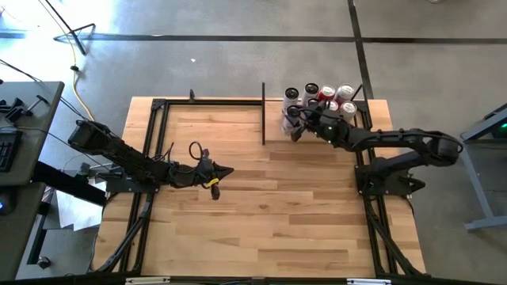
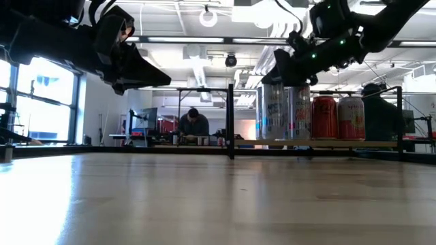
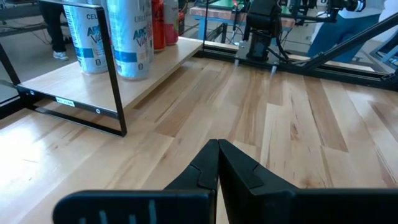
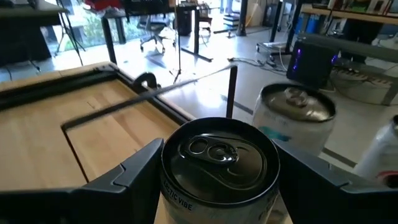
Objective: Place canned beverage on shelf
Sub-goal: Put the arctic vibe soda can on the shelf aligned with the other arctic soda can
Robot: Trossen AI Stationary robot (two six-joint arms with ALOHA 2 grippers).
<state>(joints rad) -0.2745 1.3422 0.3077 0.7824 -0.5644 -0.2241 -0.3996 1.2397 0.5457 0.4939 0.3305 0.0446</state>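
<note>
The shelf (image 1: 273, 136), a pale wood platform edged by black bars, stands at the table's far right and holds several cans. My right gripper (image 1: 299, 127) reaches over the shelf's near left part and is part open around a white and blue can (image 4: 217, 163). That can stands upright among the other cans in the low view (image 2: 274, 109). My left gripper (image 1: 227, 171) hovers shut and empty above the table's middle, left of the shelf; it also shows in the left wrist view (image 3: 217, 158). My right gripper has the can between its two open fingers (image 4: 127, 177), one on each side of the can's wall just below the top rim (image 4: 166, 163). The fingers come level from the table's right side. The can is upright, its bottom on or just above the shelf (image 2: 327, 143); which, I cannot tell.
Two red cans (image 2: 337, 117) and more white cans (image 4: 297, 112) crowd the shelf behind and right of the one between my right fingers. A black upright bar (image 1: 263, 115) marks the shelf's left edge. Bare planked tabletop (image 1: 277, 214) lies toward the near edge.
</note>
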